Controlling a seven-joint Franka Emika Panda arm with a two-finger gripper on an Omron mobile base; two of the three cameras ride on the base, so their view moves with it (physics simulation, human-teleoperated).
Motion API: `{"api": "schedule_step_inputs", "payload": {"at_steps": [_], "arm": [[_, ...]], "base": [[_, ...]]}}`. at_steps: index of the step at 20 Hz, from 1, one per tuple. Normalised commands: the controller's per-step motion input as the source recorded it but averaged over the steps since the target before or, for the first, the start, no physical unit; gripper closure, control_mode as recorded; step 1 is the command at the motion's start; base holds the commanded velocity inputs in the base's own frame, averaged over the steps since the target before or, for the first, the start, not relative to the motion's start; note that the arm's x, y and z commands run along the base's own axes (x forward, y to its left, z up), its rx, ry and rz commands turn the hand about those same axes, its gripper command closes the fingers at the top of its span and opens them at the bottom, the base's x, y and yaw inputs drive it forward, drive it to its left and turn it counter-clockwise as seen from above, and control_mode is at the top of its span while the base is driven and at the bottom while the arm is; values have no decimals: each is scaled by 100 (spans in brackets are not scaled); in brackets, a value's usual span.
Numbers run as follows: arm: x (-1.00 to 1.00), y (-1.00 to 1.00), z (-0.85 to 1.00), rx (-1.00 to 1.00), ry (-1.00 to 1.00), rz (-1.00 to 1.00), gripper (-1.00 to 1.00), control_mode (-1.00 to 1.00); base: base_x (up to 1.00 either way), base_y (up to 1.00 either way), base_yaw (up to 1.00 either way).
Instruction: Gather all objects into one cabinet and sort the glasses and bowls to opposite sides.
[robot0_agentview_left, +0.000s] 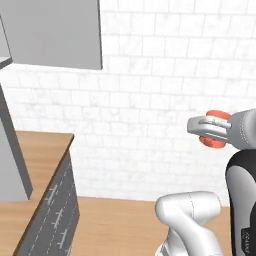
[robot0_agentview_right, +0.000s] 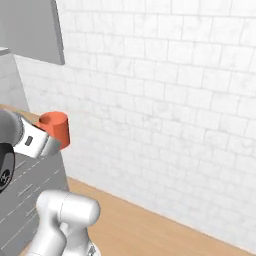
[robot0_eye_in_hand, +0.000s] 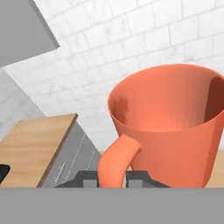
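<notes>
My gripper is shut on a salmon-orange cup, one of the glasses, held in mid-air in front of the white brick wall. In the hand view the cup looms large and upright, its curved handle pinched between the fingertips. From the right base view the cup sits just above the hand. The grey wall cabinet hangs up and to the left of the gripper, also at the top left in the right base view. The bowls are out of view.
A wooden counter over grey drawer fronts lies low on the left, below the cabinet. A tilted grey panel stands at the far left edge. The wooden floor runs along the wall's foot.
</notes>
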Motion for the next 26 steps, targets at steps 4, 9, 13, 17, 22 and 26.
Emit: {"api": "schedule_step_inputs", "payload": {"at_steps": [4, 9, 13, 17, 22, 26], "arm": [[0, 0, 0, 0, 0, 0, 100, 100], [0, 0, 0, 0, 0, 0, 100, 100], [0, 0, 0, 0, 0, 0, 100, 100], [0, 0, 0, 0, 0, 0, 100, 100], [0, 0, 0, 0, 0, 0, 100, 100], [0, 0, 0, 0, 0, 0, 100, 100]], "base": [[44, 25, 46], [61, 18, 50], [84, 3, 53], [78, 0, 55], [35, -1, 61], [7, 0, 66]]}}
